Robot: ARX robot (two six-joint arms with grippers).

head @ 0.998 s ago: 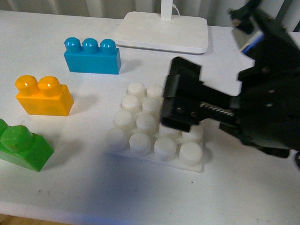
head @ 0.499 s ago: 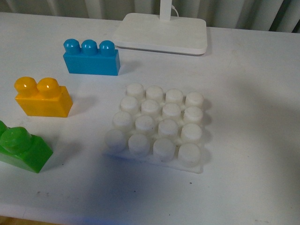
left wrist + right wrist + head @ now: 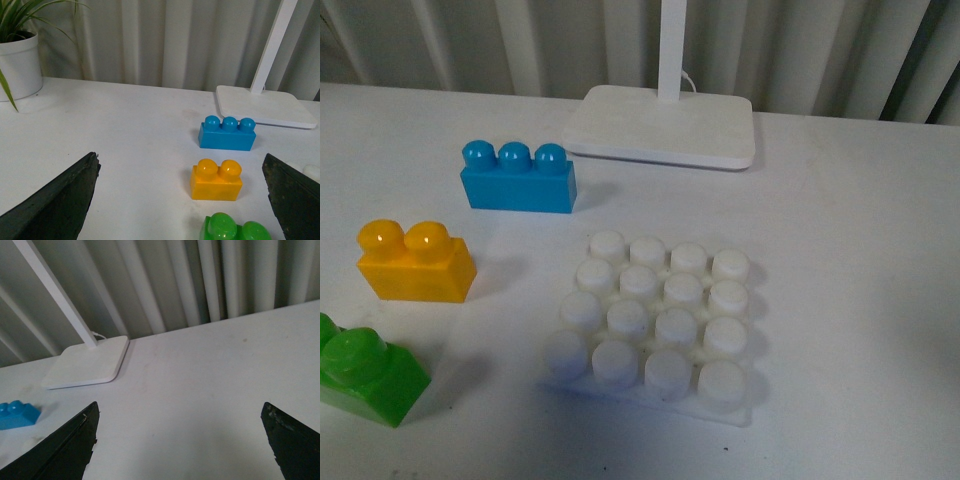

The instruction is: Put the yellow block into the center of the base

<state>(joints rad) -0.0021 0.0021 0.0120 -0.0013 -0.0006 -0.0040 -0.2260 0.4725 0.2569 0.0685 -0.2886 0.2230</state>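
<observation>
Bright bricks set among white and grey

The yellow block [image 3: 417, 263] is coloured a glossy yellow-orange, the three-stud brick [image 3: 517, 178] sky blue and the green brick [image 3: 365, 370] a vivid green. The base [image 3: 655, 318] is white throughout and patterned by a four-by-four grid of round studs. White is also seen on the table [image 3: 860, 250], lamp foot [image 3: 662, 128] and plant pot [image 3: 19, 65]. The curtain [image 3: 770, 50] is striped pale grey by its folds. The left gripper [image 3: 179, 156] and right gripper [image 3: 179, 405] are finished in black.

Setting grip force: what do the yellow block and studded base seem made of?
The yellow block looks like glossy moulded plastic: bright highlights sit on its rounded studs. The base seems plastic too, white with a duller sheen and no sharp highlights, though that is less certain.
</observation>
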